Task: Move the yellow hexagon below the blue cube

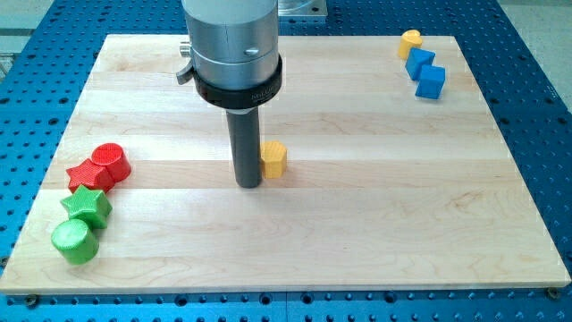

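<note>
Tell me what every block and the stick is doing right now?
my tip: on the board, touching the yellow hexagon's left side.
yellow hexagon: mid-board, far from the blue cube.
blue cube: top right, touching another blue block.
yellow block: top right, above the blue ones.
red star, red cylinder: left, touching.
green star, green cylinder: bottom left, touching.

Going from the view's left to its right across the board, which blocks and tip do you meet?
Green cylinder → red cylinder → my tip → yellow hexagon → yellow block → blue cube. Stars and second blue block overlap neighbours, so omitted.
</note>
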Robot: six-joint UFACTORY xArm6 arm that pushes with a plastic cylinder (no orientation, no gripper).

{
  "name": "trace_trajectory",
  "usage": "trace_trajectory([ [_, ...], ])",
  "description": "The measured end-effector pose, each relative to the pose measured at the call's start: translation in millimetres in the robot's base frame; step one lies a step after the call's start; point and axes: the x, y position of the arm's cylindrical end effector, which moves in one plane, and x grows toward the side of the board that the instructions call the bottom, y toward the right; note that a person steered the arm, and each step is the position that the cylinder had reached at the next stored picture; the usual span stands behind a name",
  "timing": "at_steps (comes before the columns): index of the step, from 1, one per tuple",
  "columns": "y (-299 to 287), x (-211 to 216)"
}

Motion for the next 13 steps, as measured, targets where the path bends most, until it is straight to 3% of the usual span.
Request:
trace_trajectory([
  [1,44.6,-32.9],
  [2,106.4,-34.0],
  [3,40.6,-34.6],
  [4,61.8,-47.5],
  [5,135.5,-47.5],
  [7,61.9,-71.1],
  [9,175.5,-79.2],
  [10,176.8,-93.9],
  [11,213.8,-109.7],
  [12,189.0,-106.5],
  [13,192.8,-50.6],
])
